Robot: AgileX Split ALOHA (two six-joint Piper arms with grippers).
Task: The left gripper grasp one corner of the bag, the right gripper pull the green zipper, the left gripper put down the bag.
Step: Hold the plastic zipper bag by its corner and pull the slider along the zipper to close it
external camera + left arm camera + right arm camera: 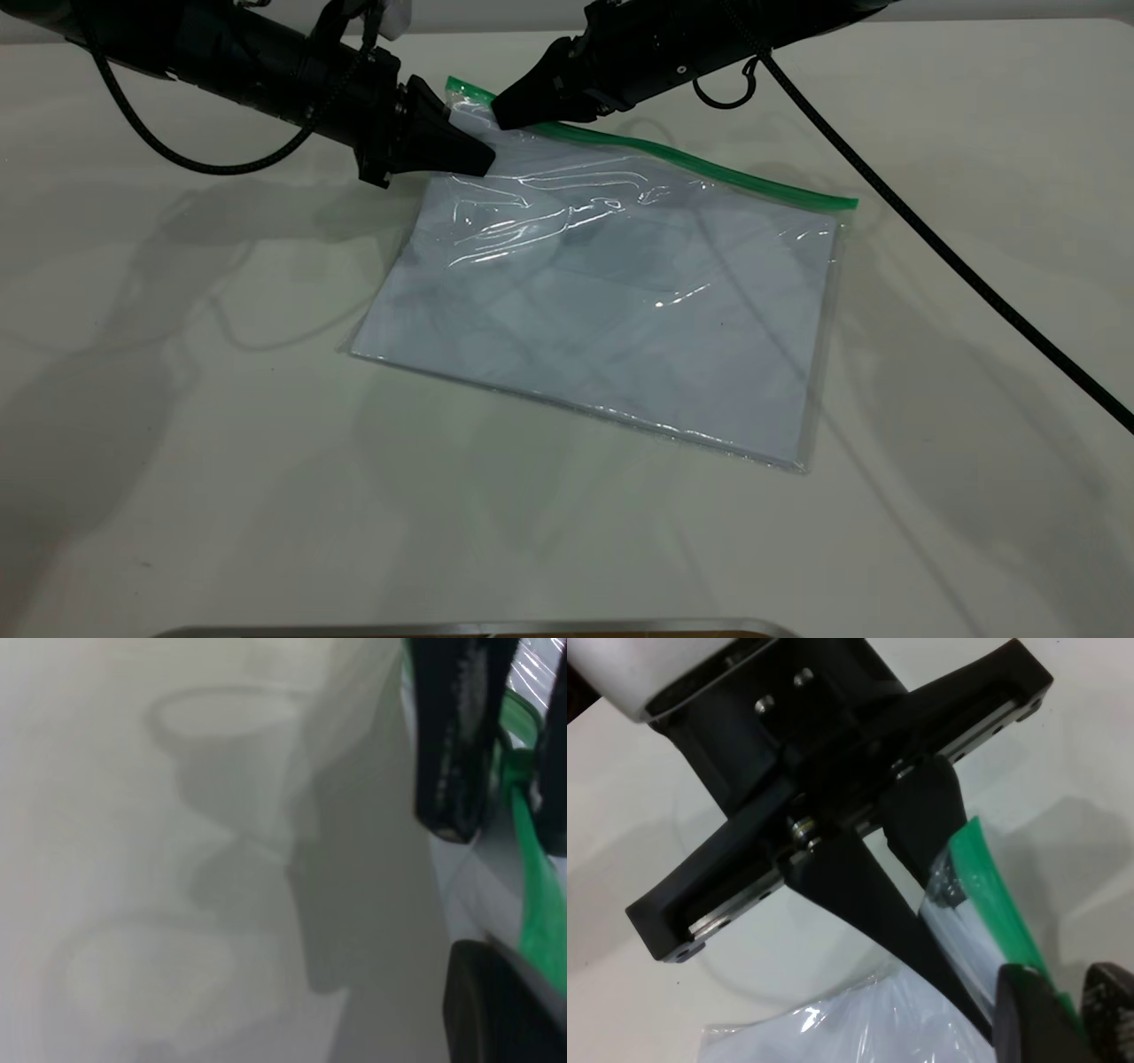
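Left gripper (481, 163): reaches in from the far left of the exterior view, jaws pinched together on the corner of the bag (461, 96), the 1 edged in green. Seen from the right wrist view as 2 black fingers (873, 895) converging on that same corner (950, 881), clear plastic caught between them.

Right gripper (501, 113): comes down from the far right, tip just beside the left gripper's tip and set on the green zipper (709, 170) close to the held corner. Jaws drawn in on either side of the strip (992, 904), with the green band between them. Slider hidden; cannot tell whether it sits inside the grip.

Bag (611, 310): held up off the white table (177, 461) at its far left corner, around the middle of the exterior view, turned at a slant, white paper showing through the clear plastic. Wrinkles and glints in the plastic near the 2 grippers; smooth toward the near edge. Green zipper along the far long edge, running from the pinched corner away to the right and ending at the other far corner.

Thick black cable (930, 239): hangs from the right arm and crosses the table toward the right edge, apart from the bag. Thin looping cable (177, 161) under the left arm.
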